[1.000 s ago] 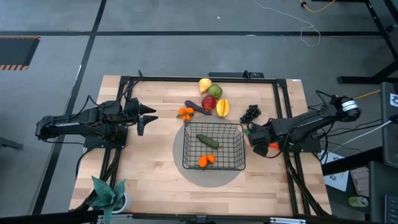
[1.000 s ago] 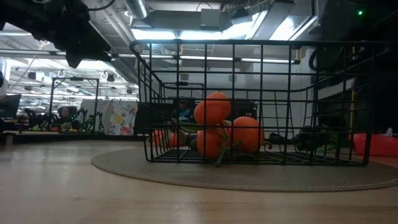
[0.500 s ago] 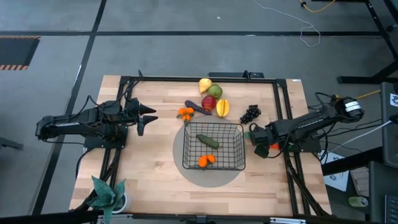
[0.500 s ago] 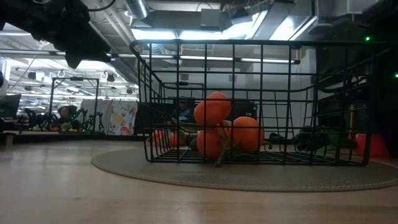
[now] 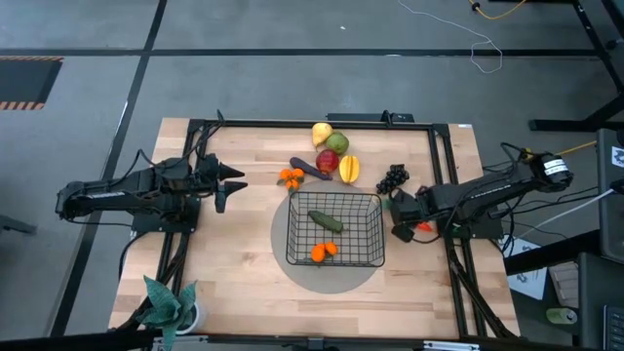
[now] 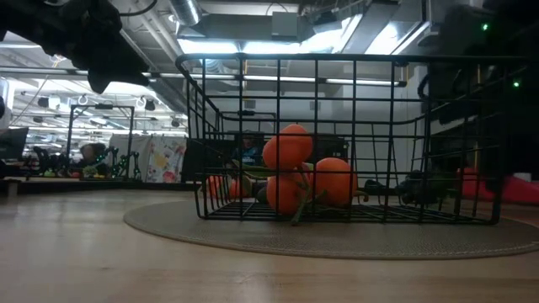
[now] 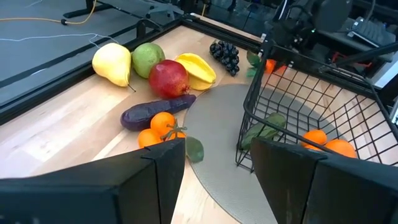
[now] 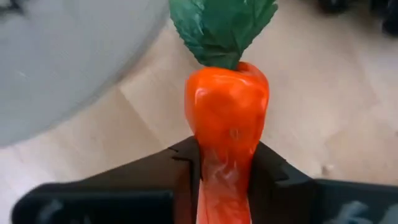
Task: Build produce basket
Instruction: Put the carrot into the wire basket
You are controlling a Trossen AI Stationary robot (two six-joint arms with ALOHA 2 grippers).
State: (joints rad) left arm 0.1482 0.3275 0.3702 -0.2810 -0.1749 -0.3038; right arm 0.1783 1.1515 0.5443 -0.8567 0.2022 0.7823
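Wooden tabletop point(image 5: 234, 244), grey round mat under the basket point(image 5: 334, 229); workshop floor beyond. My right gripper point(image 5: 404, 222) sits just beside the basket's right wall, fingers clenched on the carrot point(image 8: 227, 118): the right wrist view shows the orange body pinched between both pads, green leaves pointing away from me. Over the last second the wrist has swung a little: the carrot, seen from above, still shows at my gripper's outer side, and in the low view the red-orange shape behind the mesh sits higher than it did. I read that as the carrot just gripped, lift not yet under way, still outside the basket.

Inside the basket: cucumber point(image 5: 326, 221) and small oranges point(image 5: 323, 252). On the table behind it: pear point(image 5: 321, 134), green apple point(image 5: 337, 144), red apple point(image 5: 328, 161), yellow ridged fruit point(image 5: 348, 169), eggplant point(image 5: 310, 170), a second cluster of oranges point(image 5: 291, 177), grapes point(image 5: 392, 177).

My left gripper point(image 5: 230, 183) hovers over the left of the table, fingers spread, empty, unchanged.

Next, by my judgement: clear the rim, then release.
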